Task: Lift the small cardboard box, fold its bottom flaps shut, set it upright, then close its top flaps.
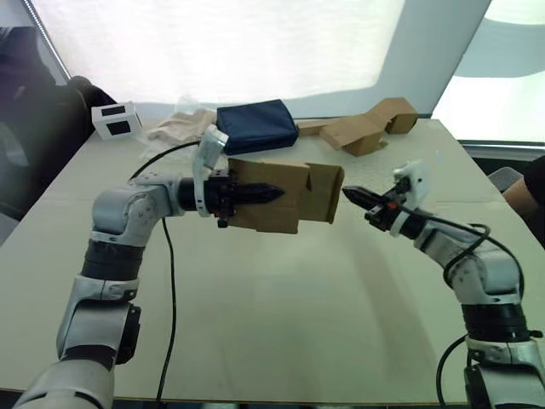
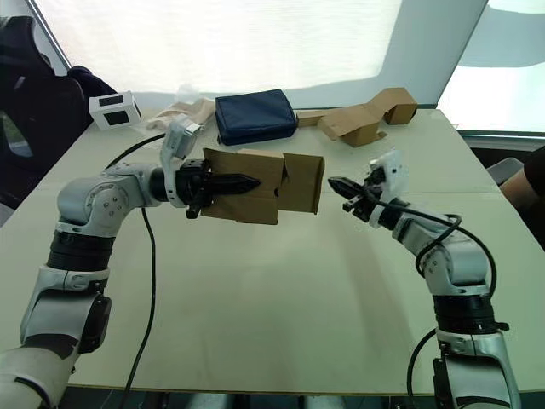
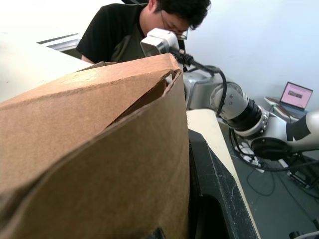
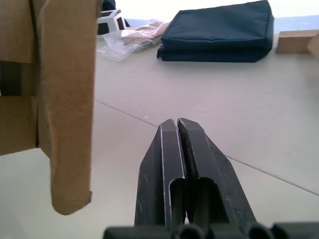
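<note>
Left hand (image 1: 271, 194) grips the small cardboard box (image 1: 285, 196) aloft — right hand (image 1: 351, 195) just beside it.

1. In the left wrist view the small cardboard box (image 3: 94, 149) runs off the picture's edges, so its full shape cannot be told.
2. The box hides all but one finger of the left tool (image 1: 271, 194).
3. The person's (image 3: 134, 30) face sits partly behind a white camera housing (image 3: 158, 41).
4. The navy pouch (image 4: 219, 32) is at the back of the table.
</note>
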